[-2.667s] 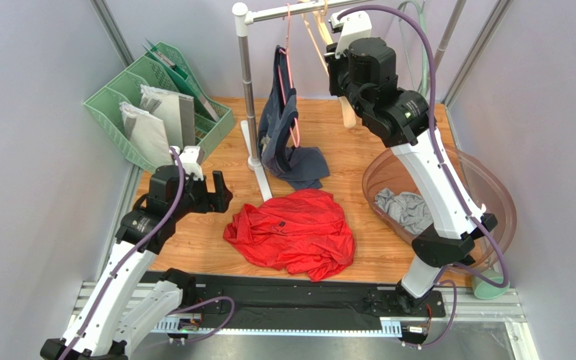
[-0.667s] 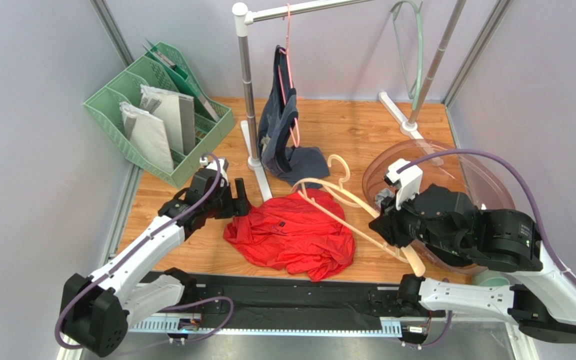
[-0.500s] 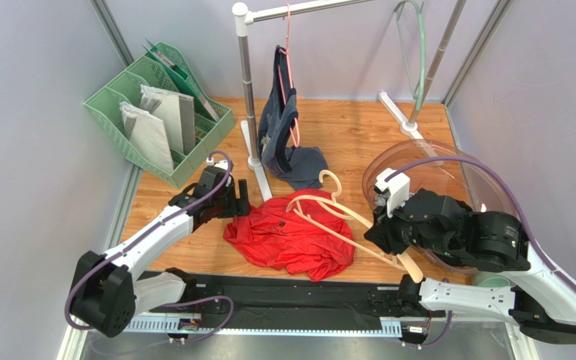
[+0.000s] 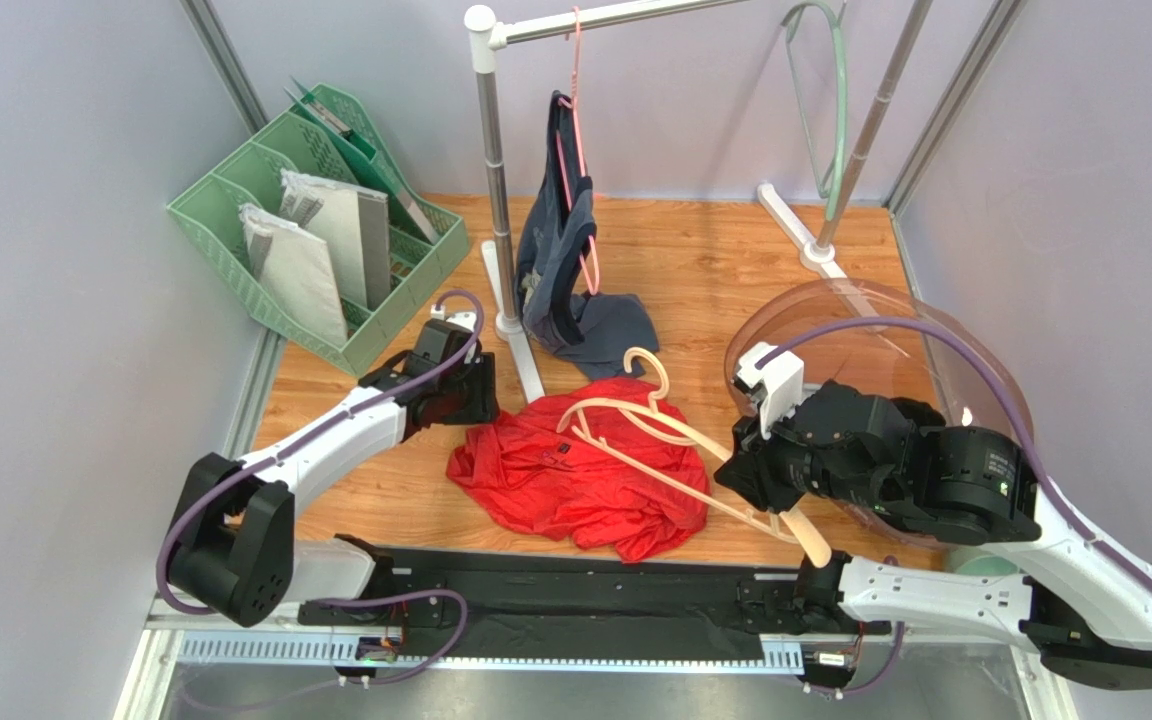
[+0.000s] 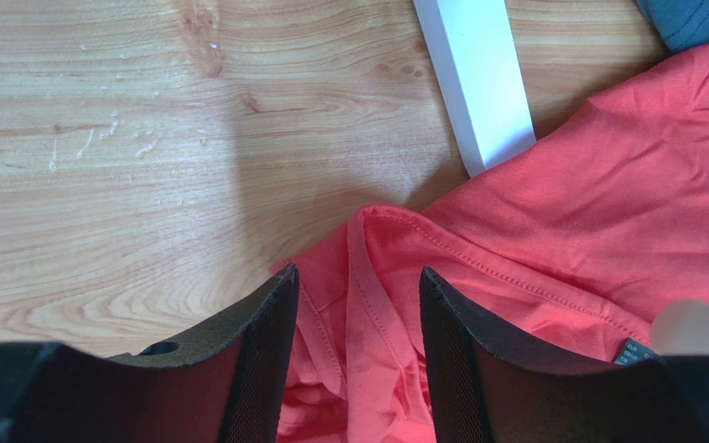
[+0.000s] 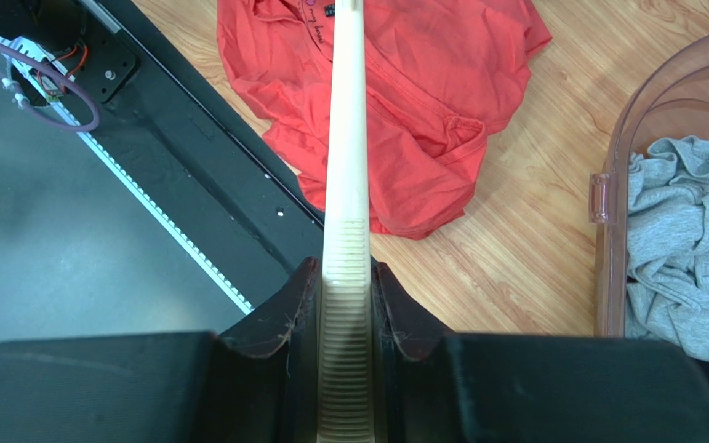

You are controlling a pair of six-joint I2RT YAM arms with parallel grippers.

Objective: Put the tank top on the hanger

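Note:
The red tank top (image 4: 585, 477) lies crumpled on the wooden table near the front middle; it also shows in the left wrist view (image 5: 552, 221) and the right wrist view (image 6: 423, 111). My right gripper (image 4: 755, 465) is shut on one ribbed shoulder end of the cream hanger (image 4: 642, 425), which stretches over the tank top with its hook toward the back; the hanger also shows in the right wrist view (image 6: 346, 185). My left gripper (image 4: 480, 393) is open at the top's back left edge, its fingers (image 5: 266, 351) straddling a hemmed fold of red fabric (image 5: 367, 305).
A white rack base foot (image 5: 474, 83) lies just beyond the left gripper. The rack pole (image 4: 495, 165) carries a navy top on a pink hanger (image 4: 560, 225). A mint hanger (image 4: 835, 90) hangs back right. A clear tub (image 4: 898, 338) holds grey cloth (image 6: 682, 240). A green file tray (image 4: 312, 225) stands back left.
My right arm came down from the rack with the cream hanger and has carried it left over the tank top. My left gripper has moved forward to the top's back left edge.

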